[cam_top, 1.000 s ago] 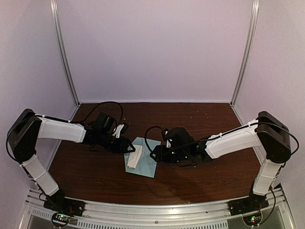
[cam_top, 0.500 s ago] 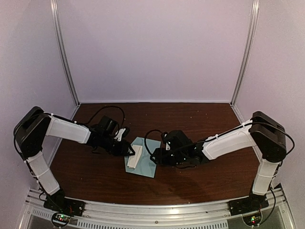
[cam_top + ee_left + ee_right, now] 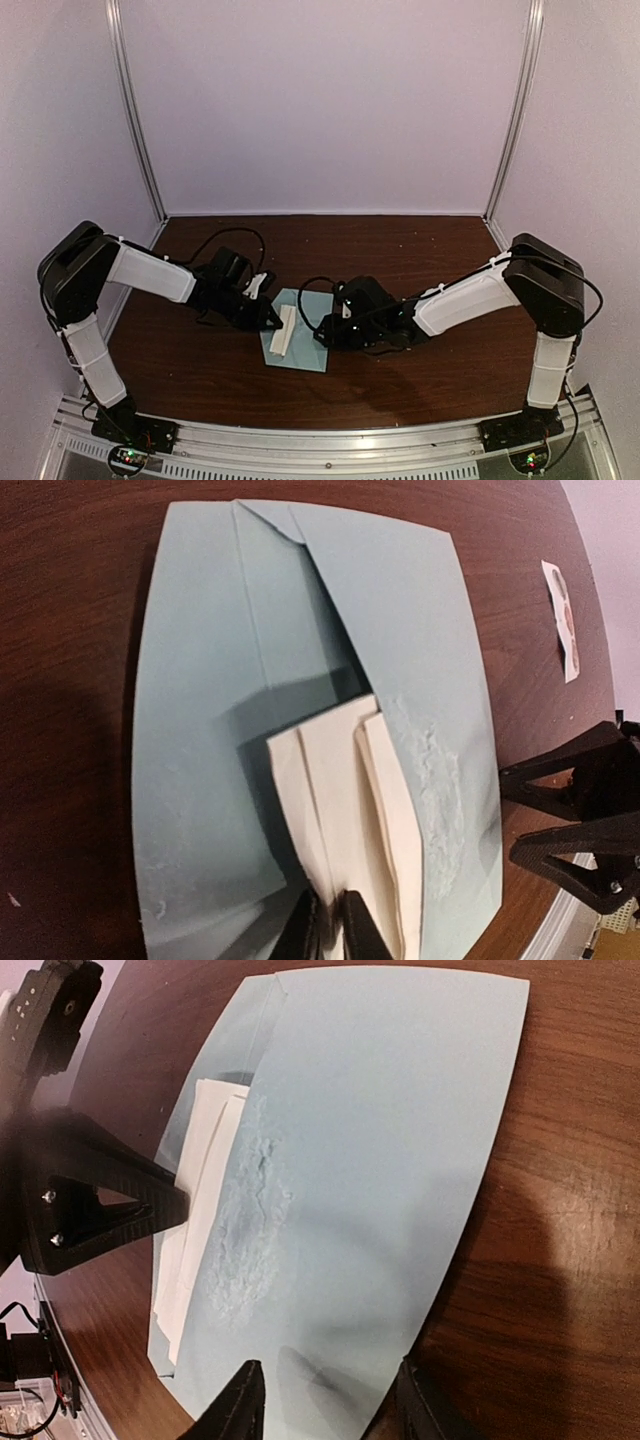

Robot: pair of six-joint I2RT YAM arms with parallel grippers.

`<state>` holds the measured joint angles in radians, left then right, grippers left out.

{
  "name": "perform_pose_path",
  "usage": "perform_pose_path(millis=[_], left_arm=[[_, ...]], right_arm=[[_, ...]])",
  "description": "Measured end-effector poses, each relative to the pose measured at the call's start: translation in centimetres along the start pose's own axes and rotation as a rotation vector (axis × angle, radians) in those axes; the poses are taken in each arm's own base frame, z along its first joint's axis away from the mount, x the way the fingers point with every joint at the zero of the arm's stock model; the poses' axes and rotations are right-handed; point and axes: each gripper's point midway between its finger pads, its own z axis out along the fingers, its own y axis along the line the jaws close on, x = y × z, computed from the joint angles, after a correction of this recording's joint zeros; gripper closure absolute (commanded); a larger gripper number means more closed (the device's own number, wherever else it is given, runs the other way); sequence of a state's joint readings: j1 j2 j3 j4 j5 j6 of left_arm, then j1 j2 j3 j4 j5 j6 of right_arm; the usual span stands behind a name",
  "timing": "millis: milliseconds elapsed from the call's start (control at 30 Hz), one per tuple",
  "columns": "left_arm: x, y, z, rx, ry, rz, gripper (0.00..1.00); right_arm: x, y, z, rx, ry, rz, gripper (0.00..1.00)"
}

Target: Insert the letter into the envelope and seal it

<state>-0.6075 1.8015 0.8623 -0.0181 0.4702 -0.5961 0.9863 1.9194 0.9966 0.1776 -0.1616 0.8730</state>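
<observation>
The light blue envelope point(image 3: 305, 345) lies flat on the brown table, also in the left wrist view point(image 3: 220, 680) and right wrist view point(image 3: 390, 1130). The folded cream letter point(image 3: 345, 800) rests on it; one long edge is tucked under the envelope's panel beside a rough whitish patch. It also shows in the top view point(image 3: 282, 330) and right wrist view point(image 3: 195, 1220). My left gripper point(image 3: 333, 932) is shut on the middle of the letter. My right gripper point(image 3: 330, 1408) is open, its fingers spread over the envelope's right edge, opposite the left gripper point(image 3: 95, 1210).
A small white sticker strip point(image 3: 563, 620) lies on the table beyond the envelope. The right gripper's black fingers point(image 3: 575, 820) are close to the envelope's right side. Purple walls enclose the table on three sides.
My left gripper has moved down onto the letter. My right gripper has moved down, closer to the envelope.
</observation>
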Motion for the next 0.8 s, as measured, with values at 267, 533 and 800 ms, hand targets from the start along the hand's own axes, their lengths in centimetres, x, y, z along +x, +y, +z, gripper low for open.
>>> perform_pose_path(millis=[267, 533, 800], left_arm=[[-0.3, -0.9, 0.5, 0.044, -0.01, 0.005, 0.94], [-0.3, -1.4, 1.0, 0.064, -0.016, -0.011, 0.91], [-0.6, -1.4, 0.2, 0.031, -0.035, 0.006, 0.7]], right_arm=[[0.0, 0.4, 0.5, -0.02, 0.008, -0.002, 0.59], [0.0, 0.5, 0.5, -0.022, 0.01, -0.001, 0.59], [-0.1, 0.4, 0.5, -0.021, 0.009, -0.002, 0.58]])
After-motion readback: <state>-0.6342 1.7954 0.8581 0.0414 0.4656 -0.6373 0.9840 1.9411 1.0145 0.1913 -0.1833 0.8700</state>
